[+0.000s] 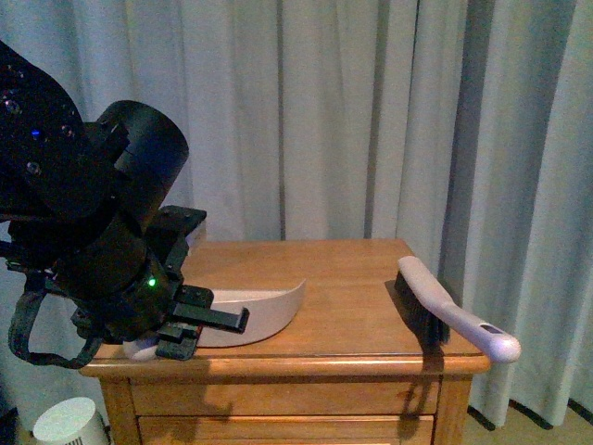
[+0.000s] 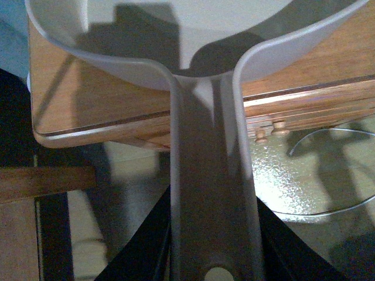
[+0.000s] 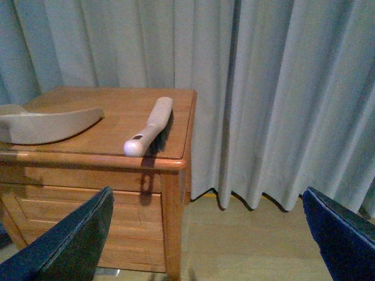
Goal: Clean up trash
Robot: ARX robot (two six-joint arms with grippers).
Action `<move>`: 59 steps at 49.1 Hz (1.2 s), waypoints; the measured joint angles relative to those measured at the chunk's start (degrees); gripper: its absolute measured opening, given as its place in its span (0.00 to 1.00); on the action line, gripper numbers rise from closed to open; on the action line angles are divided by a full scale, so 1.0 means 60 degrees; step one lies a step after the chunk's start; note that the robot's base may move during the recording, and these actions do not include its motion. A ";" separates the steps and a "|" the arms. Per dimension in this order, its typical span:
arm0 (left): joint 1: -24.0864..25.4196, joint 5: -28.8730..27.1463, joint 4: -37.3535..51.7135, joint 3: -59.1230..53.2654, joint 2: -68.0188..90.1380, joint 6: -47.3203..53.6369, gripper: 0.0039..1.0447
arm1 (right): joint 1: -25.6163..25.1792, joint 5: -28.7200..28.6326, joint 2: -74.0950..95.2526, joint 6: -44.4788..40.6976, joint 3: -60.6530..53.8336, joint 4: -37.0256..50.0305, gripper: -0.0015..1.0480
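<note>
The pinkish dustpan (image 1: 264,313) lies on the wooden nightstand (image 1: 352,278), its mouth facing the right. My left gripper (image 1: 199,324) is shut on its handle at the stand's front left edge. In the left wrist view the handle (image 2: 214,175) runs between the black fingers (image 2: 140,252) of the left gripper (image 2: 214,260). A white hand brush (image 1: 445,311) lies at the stand's right edge, its handle overhanging the front. My right gripper (image 3: 211,234) is open and empty, off the stand to its right and low, facing the brush (image 3: 149,126) and dustpan (image 3: 47,123). No crumpled white wad shows in any view.
Grey curtains (image 1: 371,111) hang close behind and to the right of the stand. The stand has drawers with small knobs (image 2: 269,132). A round white object (image 1: 69,422) sits on the floor at the lower left. A thin cable (image 2: 328,205) lies on the floor.
</note>
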 joint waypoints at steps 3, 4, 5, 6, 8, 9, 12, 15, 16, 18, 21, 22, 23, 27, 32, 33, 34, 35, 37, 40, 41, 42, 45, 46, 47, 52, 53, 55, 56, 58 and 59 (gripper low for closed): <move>0.0004 0.0091 0.0015 -0.0004 -0.0149 0.0018 0.27 | 0.0000 0.0000 0.0000 0.0000 0.0000 0.0000 0.93; 0.0007 0.0109 0.0058 -0.0011 -0.0226 0.0047 0.27 | 0.0000 0.0000 0.0000 0.0000 0.0000 0.0000 0.93; 0.0015 0.0127 0.0080 -0.0015 -0.0266 0.0055 0.27 | 0.0000 0.0000 0.0000 0.0000 0.0000 0.0000 0.93; 0.0022 0.0178 0.0098 -0.0015 -0.0346 0.0047 0.27 | 0.0000 0.0000 0.0000 0.0000 0.0000 0.0000 0.93; 0.0047 0.0317 0.0157 -0.0025 -0.0495 0.0047 0.27 | 0.0000 0.0004 0.0000 0.0000 0.0000 0.0000 0.93; 0.0066 0.0353 0.0259 -0.0047 -0.0612 0.0127 0.27 | 0.0000 0.0000 0.0000 0.0000 0.0000 0.0000 0.93; 0.0131 0.0441 0.0576 -0.0168 -0.0969 0.0273 0.27 | 0.0000 0.0000 0.0000 0.0000 0.0000 0.0004 0.93; 0.0295 0.0852 0.0878 -0.0288 -0.1523 0.0353 0.27 | 0.0000 0.0004 0.0000 0.0000 0.0000 0.0000 0.93; 0.0393 0.0918 0.1129 -0.0415 -0.1847 0.0550 0.27 | 0.0000 0.0000 0.0000 0.0000 0.0000 0.0000 0.93; 0.0579 0.1075 0.1450 -0.0605 -0.2415 0.0783 0.27 | 0.0000 0.0000 0.0000 0.0000 0.0000 0.0000 0.93; 0.0834 0.1326 0.1781 -0.0863 -0.3031 0.1067 0.27 | 0.0000 0.0004 0.0000 0.0000 0.0000 0.0000 0.93; 0.0973 0.1406 0.1942 -0.1024 -0.3402 0.1235 0.27 | 0.0000 0.0004 0.0000 0.0000 0.0000 0.0000 0.93; 0.1064 0.1457 0.2029 -0.1126 -0.3632 0.1322 0.27 | 0.0000 0.0000 0.0000 0.0000 0.0000 0.0000 0.93; 0.1599 0.1912 0.2794 -0.1876 -0.4925 0.1632 0.27 | 0.0000 0.0004 0.0000 0.0000 0.0000 0.0000 0.93; 0.2076 0.2357 0.3359 -0.2634 -0.6186 0.1898 0.27 | 0.0000 0.0000 0.0000 0.0000 0.0000 0.0000 0.93; 0.2197 0.2510 0.3381 -0.2776 -0.6481 0.1894 0.27 | 0.0000 0.0000 0.0000 0.0000 0.0000 0.0000 0.93; 0.2317 0.2670 0.3421 -0.2929 -0.6776 0.1894 0.27 | 0.0000 0.0000 0.0000 0.0000 0.0000 0.0004 0.93; 0.2386 0.2739 0.3453 -0.3016 -0.6932 0.1902 0.27 | 0.0000 0.0000 0.0000 0.0000 0.0000 0.0004 0.93; 0.2637 0.2980 0.3595 -0.3370 -0.7526 0.1927 0.27 | 0.0000 0.0004 0.0000 0.0000 0.0000 0.0000 0.93; 0.2980 0.3286 0.3610 -0.3778 -0.8236 0.1880 0.27 | 0.0000 0.0000 0.0000 0.0000 0.0000 0.0000 0.93; 0.3111 0.3399 0.3621 -0.3956 -0.8510 0.1876 0.27 | 0.0000 0.0000 0.0000 0.0000 0.0000 0.0004 0.93; 0.3180 0.3446 0.3632 -0.4047 -0.8637 0.1876 0.27 | 0.0000 0.0000 0.0000 0.0004 0.0000 0.0004 0.93; 0.3523 0.3723 0.3643 -0.4473 -0.9245 0.1800 0.27 | 0.0000 0.0000 0.0000 0.0000 0.0000 0.0004 0.93; 0.3654 0.3821 0.3643 -0.4637 -0.9464 0.1752 0.27 | 0.0000 0.0000 0.0000 0.0000 0.0000 0.0004 0.93; 0.3767 0.3894 0.3646 -0.4790 -0.9661 0.1712 0.27 | 0.0000 0.0000 0.0000 0.0000 0.0000 0.0000 0.93; 0.4142 0.4218 0.3581 -0.5373 -1.0378 0.1563 0.27 | 0.0000 0.0000 0.0000 0.0000 0.0000 0.0004 0.93; 0.4197 0.4299 0.3541 -0.5468 -1.0495 0.1552 0.27 | 0.0000 0.0000 0.0000 0.0000 0.0000 0.0000 0.93; 0.4295 0.4390 0.3526 -0.5639 -1.0681 0.1541 0.27 | 0.0000 0.0000 0.0000 0.0000 0.0000 0.0000 0.93; 0.4317 0.4422 0.3526 -0.5668 -1.0717 0.1541 0.27 | 0.0000 0.0000 0.0000 0.0000 0.0000 0.0000 0.93; 0.4408 0.4543 0.3472 -0.5767 -1.0830 0.1497 0.27 | 0.0000 0.0000 0.0000 0.0000 0.0000 0.0000 0.93; 0.4455 0.4601 0.3453 -0.5792 -1.0867 0.1468 0.27 | 0.0000 0.0000 0.0000 0.0000 0.0000 0.0004 0.93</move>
